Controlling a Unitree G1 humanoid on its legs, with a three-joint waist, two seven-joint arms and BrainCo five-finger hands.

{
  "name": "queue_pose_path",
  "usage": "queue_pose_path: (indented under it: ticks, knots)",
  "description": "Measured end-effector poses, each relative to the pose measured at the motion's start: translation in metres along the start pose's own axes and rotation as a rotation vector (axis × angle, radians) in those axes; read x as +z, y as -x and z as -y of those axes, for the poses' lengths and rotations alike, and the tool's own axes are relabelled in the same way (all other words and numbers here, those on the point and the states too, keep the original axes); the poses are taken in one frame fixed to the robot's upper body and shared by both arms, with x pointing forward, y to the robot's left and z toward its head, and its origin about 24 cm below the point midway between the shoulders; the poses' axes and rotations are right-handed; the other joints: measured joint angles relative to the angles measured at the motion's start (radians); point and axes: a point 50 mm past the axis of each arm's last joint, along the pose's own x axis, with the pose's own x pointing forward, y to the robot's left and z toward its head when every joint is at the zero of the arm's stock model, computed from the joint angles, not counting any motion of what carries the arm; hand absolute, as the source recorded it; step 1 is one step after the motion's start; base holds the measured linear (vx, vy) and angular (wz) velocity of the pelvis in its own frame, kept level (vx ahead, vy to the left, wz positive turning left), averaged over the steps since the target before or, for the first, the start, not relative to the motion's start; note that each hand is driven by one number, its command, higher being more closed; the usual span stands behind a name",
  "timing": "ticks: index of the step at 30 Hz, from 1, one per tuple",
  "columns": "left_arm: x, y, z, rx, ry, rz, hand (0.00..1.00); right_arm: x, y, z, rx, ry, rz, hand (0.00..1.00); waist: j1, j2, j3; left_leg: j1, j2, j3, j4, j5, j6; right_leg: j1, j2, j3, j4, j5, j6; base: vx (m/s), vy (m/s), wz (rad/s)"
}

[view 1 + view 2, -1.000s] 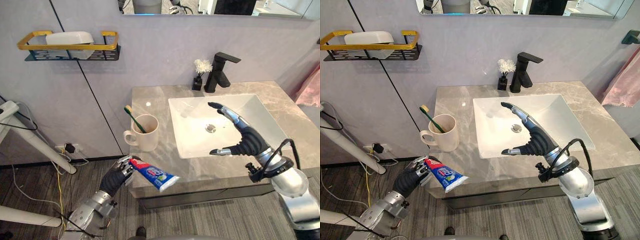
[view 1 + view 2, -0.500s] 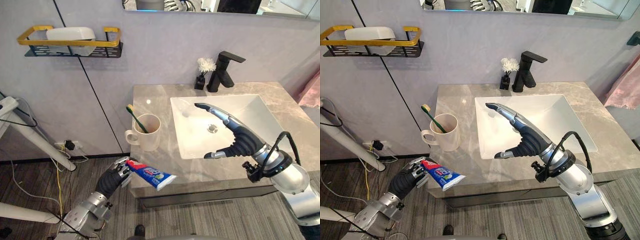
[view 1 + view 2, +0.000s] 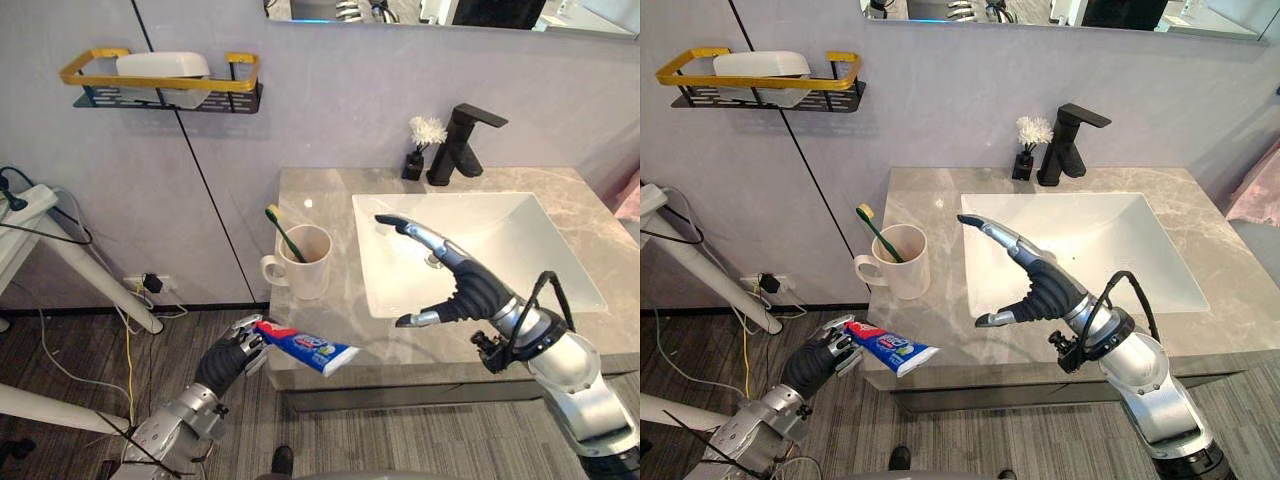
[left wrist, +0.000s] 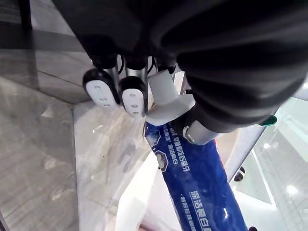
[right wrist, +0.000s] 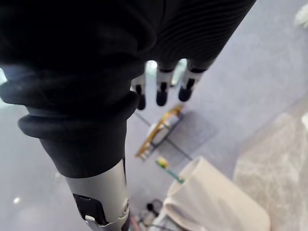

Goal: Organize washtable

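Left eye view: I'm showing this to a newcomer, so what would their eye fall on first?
The red-and-blue toothpaste tube stands out, gripped by the left hand at the front-left corner of the counter. Over the white sink, the right hand hangs open, fingers straight. A cream mug holding a toothbrush stands on the counter left of the sink.

The right robot hand [image 3: 470, 290] moved sideways over the sink [image 3: 540, 230], toward the robot's left. A second ago its fingertips were above the middle of the sink. Then they slid over to the sink's left side, closer to the cup [image 3: 305, 262]. The camera turned a little too, so everything in the view slid to the right.
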Motion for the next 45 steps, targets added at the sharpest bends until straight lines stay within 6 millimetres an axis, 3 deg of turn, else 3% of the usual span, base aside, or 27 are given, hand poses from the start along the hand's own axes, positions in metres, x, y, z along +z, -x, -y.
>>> queue_pose_path:
  ticks: [5, 10, 16, 26, 33, 45]
  knots:
    - [0.011, -0.004, -0.006, -0.010, 0.002, 0.021, 1.00, -0.006, -0.003, 0.004, 0.071, 0.059, -0.031, 0.00, 0.003, 0.001, 0.001, 0.008, 0.000, -0.011, 0.000, 0.000, -0.001, 0.012, 0.000, -0.012, -0.001, -0.001, 0.000, -0.02, -0.005, 0.07]
    - [0.035, -0.007, -0.021, 0.011, -0.015, 0.075, 1.00, -0.010, 0.003, 0.009, 0.177, 0.204, -0.096, 0.00, 0.023, 0.007, 0.006, 0.007, 0.000, -0.020, -0.001, 0.003, -0.004, 0.013, 0.002, -0.019, 0.000, -0.005, 0.000, -0.03, -0.009, 0.05]
    - [0.056, -0.012, -0.027, 0.009, -0.009, 0.142, 1.00, -0.015, 0.005, 0.004, 0.228, 0.215, -0.117, 0.00, 0.030, 0.006, 0.008, 0.005, 0.000, -0.024, -0.001, 0.007, -0.003, 0.013, 0.002, -0.023, 0.000, -0.005, -0.001, 0.00, -0.004, 0.02]
    - [0.061, -0.013, -0.027, 0.025, -0.008, 0.157, 1.00, 0.002, -0.019, 0.012, 0.069, 0.178, 0.042, 0.00, 0.029, 0.007, 0.009, 0.010, 0.001, -0.019, -0.001, 0.007, -0.003, 0.011, 0.002, -0.017, 0.007, -0.006, -0.003, -0.01, -0.002, -0.01]
    - [0.064, -0.018, -0.019, 0.016, 0.012, 0.189, 1.00, 0.030, -0.035, 0.013, -0.052, 0.131, 0.226, 0.00, 0.032, 0.008, 0.010, 0.013, 0.003, -0.015, 0.000, 0.007, -0.003, 0.010, 0.002, -0.013, 0.010, -0.006, -0.003, 0.00, 0.000, 0.00]
    - [0.059, -0.024, -0.012, 0.020, 0.061, 0.209, 1.00, 0.034, -0.045, 0.000, -0.025, 0.052, 0.274, 0.00, 0.039, 0.009, 0.010, 0.013, 0.003, -0.014, 0.000, 0.007, -0.003, 0.013, 0.002, -0.012, 0.011, -0.006, -0.002, 0.00, 0.000, 0.00]
